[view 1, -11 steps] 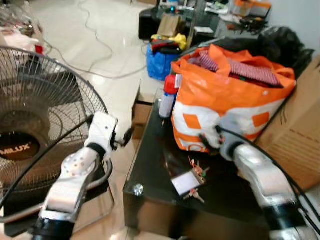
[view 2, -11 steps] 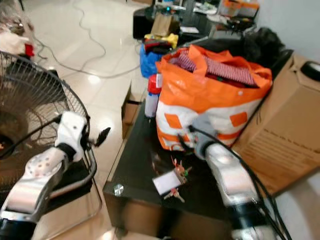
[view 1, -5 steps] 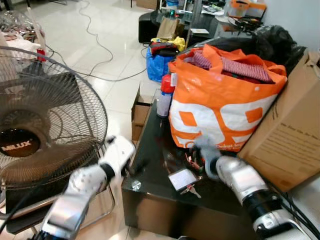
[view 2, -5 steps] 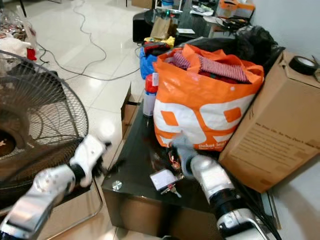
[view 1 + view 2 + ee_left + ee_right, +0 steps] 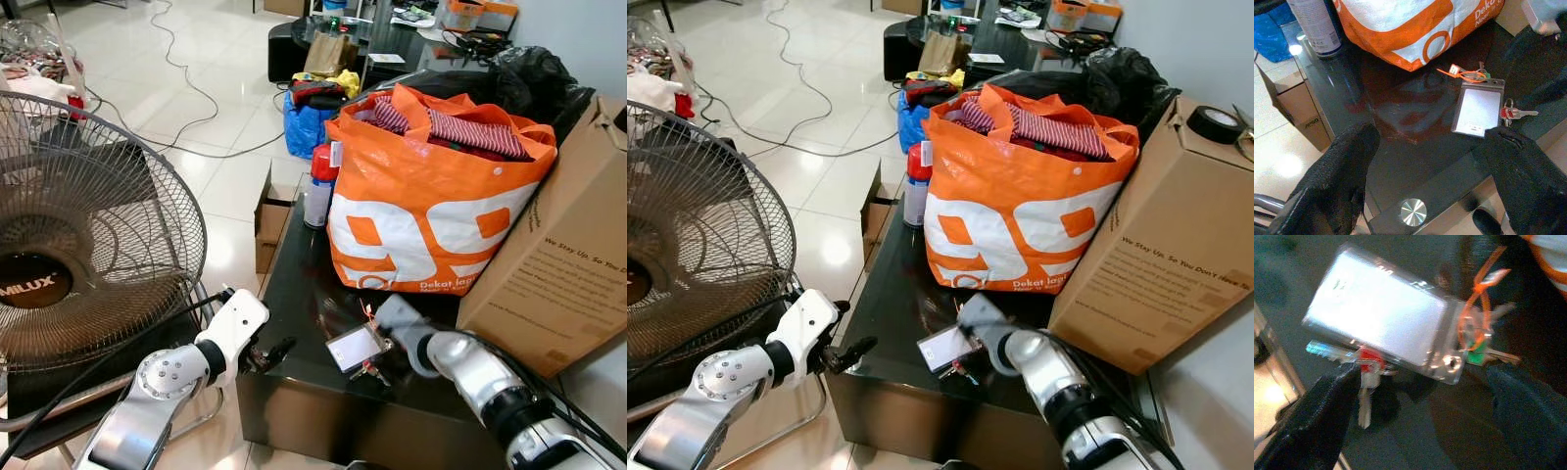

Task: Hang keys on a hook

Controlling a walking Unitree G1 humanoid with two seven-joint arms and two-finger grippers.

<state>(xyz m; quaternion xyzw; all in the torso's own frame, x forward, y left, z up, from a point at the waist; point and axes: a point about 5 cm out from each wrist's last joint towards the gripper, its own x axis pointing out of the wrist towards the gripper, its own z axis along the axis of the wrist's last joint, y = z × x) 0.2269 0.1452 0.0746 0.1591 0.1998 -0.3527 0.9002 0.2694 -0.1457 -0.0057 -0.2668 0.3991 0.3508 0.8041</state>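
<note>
1. Two grippers are now down at the black glass table (image 5: 294, 294), where a second ago both arms were raised higher; the head camera has also tilted, so part of that shift is mine, not theirs.
2. My right gripper (image 5: 1415, 396) has closed in on the keys (image 5: 1369, 374). Through its wrist camera, its two black fingers (image 5: 1327, 421) stand wide apart on either side of the bunch and grip nothing yet.
3. The keys lie flat on the table near its front edge, just in front of the orange bag (image 5: 431, 196). They are tied to a clear badge holder (image 5: 355, 348) and an orange tag loop (image 5: 1466, 74). One key has a red head and one a green.
4. My left gripper (image 5: 272, 354) has dropped to the table's front left corner. Its fingers (image 5: 1339, 171) are spread wide and hold nothing, with the keys well ahead of them.
5. A big fan (image 5: 78, 235) stands close on my left, and a cardboard box (image 5: 558, 255) leans by the bag on my right. A spray can (image 5: 319, 186) stands at the bag's far left side.
6. I judge that the approach is nearly done and the pickup comes next.
7. The badge holder covers much of the bunch, so a pinch could catch plastic and not metal.
8. I cannot make out a hook anywhere, so hanging is far off.
</note>
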